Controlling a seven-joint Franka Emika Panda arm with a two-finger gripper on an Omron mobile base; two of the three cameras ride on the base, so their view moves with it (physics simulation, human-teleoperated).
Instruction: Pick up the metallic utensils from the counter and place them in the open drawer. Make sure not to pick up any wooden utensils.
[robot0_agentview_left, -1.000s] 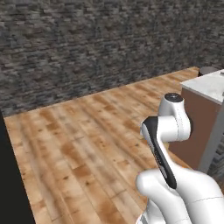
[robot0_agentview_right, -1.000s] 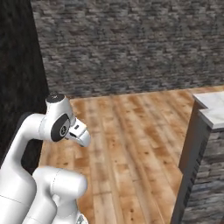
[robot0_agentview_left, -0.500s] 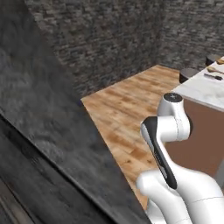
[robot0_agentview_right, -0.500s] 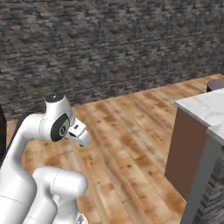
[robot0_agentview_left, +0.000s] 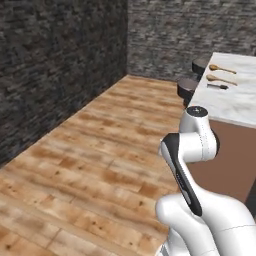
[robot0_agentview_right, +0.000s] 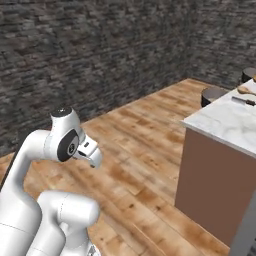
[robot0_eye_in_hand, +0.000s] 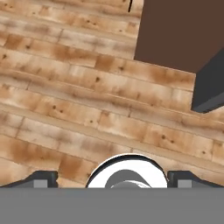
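Observation:
The counter is a white marble slab on a brown base at the upper right of the left base view, and it also appears at the right as the counter. Near its far end lies a short metallic utensil with a dark handle, also seen as the utensil. Beside it lie two tan wooden spoons. My gripper points down at the plank floor, open and empty, well short of the counter. The drawer is out of view.
Two dark round stools stand against the counter's left side. Dark stone walls close the room on the left and behind. In the hand view the counter's brown base panel and a dark grey block sit at the upper right.
Both base views have swung as the base moved. The counter with its utensils now shows more fully and the near dark wall has slid away. The arm keeps its folded pose, gripper still open.

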